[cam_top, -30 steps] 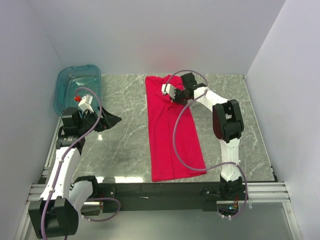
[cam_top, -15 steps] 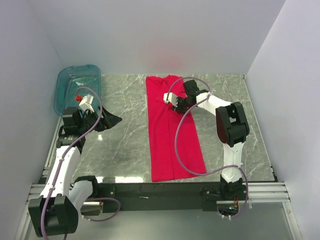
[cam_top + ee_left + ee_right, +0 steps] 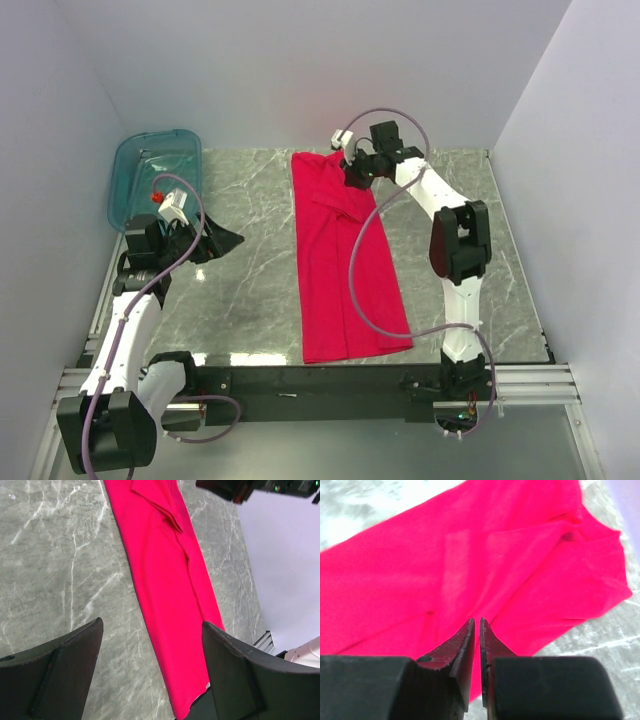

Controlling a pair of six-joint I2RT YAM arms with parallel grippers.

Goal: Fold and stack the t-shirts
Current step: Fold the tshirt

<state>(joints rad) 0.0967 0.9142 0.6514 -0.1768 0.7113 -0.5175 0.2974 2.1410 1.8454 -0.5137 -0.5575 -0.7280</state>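
Observation:
The red t-shirt (image 3: 340, 270) lies flat on the marble table as a long narrow strip, running from the far edge to the near edge. A sleeve flap is folded inward near its far end. It also shows in the left wrist view (image 3: 170, 580) and fills the right wrist view (image 3: 470, 565). My right gripper (image 3: 353, 175) hovers over the shirt's far end; its jaws (image 3: 480, 621) stand almost together with no cloth between them. My left gripper (image 3: 226, 240) is wide open and empty (image 3: 150, 625), left of the shirt and well apart from it.
A translucent teal plastic tub (image 3: 155, 160) stands at the far left corner of the table. White walls close in the back and both sides. Bare marble (image 3: 250, 230) lies between the left gripper and the shirt, and more lies right of the shirt (image 3: 470, 300).
My right gripper dipped onto the shirt's folded sleeve area, then rose and moved toward the far end. The left arm has not moved.

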